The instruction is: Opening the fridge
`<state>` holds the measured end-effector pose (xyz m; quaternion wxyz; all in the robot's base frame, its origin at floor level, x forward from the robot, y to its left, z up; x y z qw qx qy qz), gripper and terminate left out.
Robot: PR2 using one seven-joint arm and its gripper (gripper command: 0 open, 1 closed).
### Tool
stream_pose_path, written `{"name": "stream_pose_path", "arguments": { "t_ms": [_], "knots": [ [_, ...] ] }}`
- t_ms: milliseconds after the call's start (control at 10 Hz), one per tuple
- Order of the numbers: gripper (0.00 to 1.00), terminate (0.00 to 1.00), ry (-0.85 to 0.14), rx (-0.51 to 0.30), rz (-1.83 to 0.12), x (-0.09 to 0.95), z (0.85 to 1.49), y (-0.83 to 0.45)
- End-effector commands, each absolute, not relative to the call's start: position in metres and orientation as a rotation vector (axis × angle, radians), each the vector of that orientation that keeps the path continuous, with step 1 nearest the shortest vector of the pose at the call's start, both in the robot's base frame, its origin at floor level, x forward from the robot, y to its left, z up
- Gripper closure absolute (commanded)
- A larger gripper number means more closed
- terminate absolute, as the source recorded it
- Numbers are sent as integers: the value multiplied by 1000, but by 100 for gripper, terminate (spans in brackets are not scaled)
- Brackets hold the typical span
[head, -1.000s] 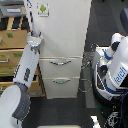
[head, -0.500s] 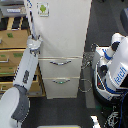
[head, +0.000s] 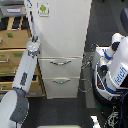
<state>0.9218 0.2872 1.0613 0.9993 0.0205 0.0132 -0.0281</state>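
So the gripper sits right at the left edge of the fridge upper door, which stands just to its right. Can't tell how wide the jaws are, or whether they've caught anything (too blurry). I'd guess a rigid, heavy-ish door with a seal that resists; that edge looks like the spot.

Low-resolution, blocky frame with soft edges throughout. Even overhead light; the fridge front reads bright white, nearly washed out. Floor dark, with fine detail lost.
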Motion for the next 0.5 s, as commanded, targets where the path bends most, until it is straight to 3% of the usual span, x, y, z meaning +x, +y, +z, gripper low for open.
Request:
{"name": "stream_pose_path", "arguments": {
  "t_ms": [100, 500],
  "knots": [
    [100, 0, -8, 33, -108, 926, 1057, 275],
    [100, 0, -27, 7, -202, 870, 1067, 258]
  ]
}}
